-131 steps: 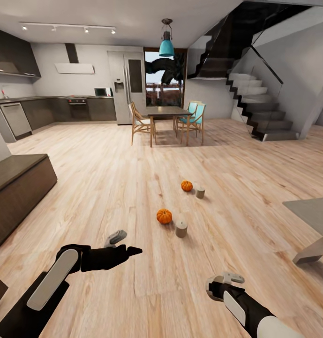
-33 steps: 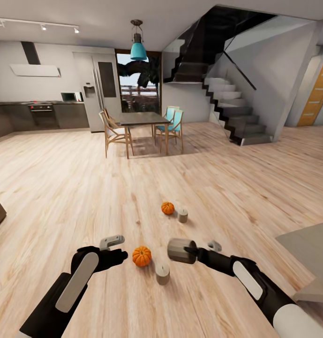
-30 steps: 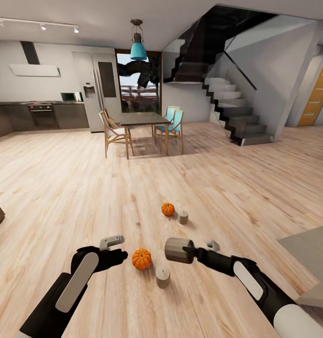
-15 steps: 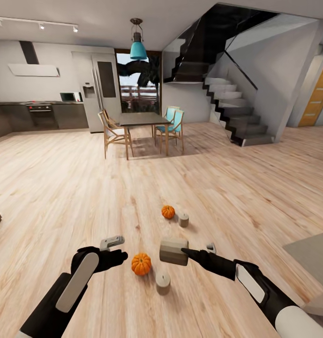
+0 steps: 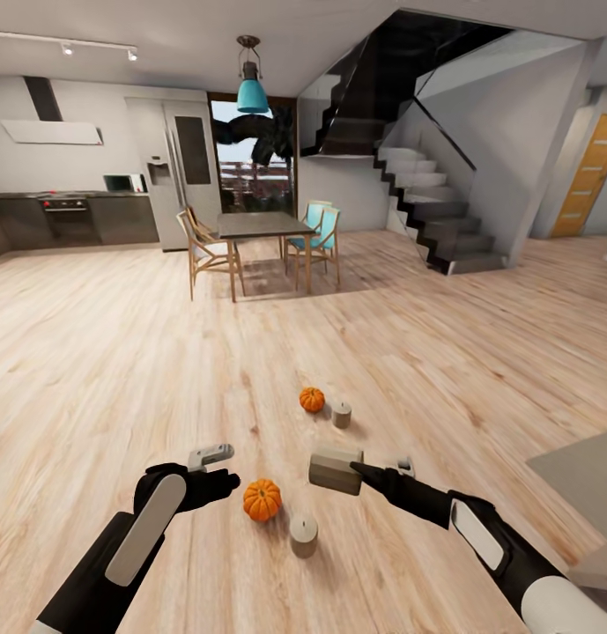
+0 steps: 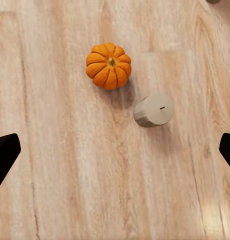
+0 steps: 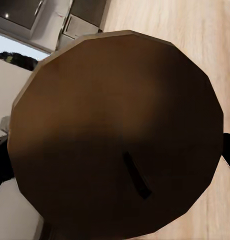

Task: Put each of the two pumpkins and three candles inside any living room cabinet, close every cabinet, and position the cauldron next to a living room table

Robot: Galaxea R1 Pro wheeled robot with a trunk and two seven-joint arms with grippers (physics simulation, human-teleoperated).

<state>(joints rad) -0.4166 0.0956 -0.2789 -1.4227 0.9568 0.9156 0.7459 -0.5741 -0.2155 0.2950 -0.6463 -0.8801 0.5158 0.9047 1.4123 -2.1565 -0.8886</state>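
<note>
We've got one candle (image 5: 336, 468) clamped in the right tool (image 5: 366, 475), lifted off the floor (image 5: 144, 352); left tool (image 5: 217, 468) spread wide, empty, above a pumpkin (image 5: 262, 499) w/ another candle (image 5: 303, 534) just beside it. Risk: the hold looks to be near the candle's end, so a quick swing toward the cabinet could slip it out.
</note>
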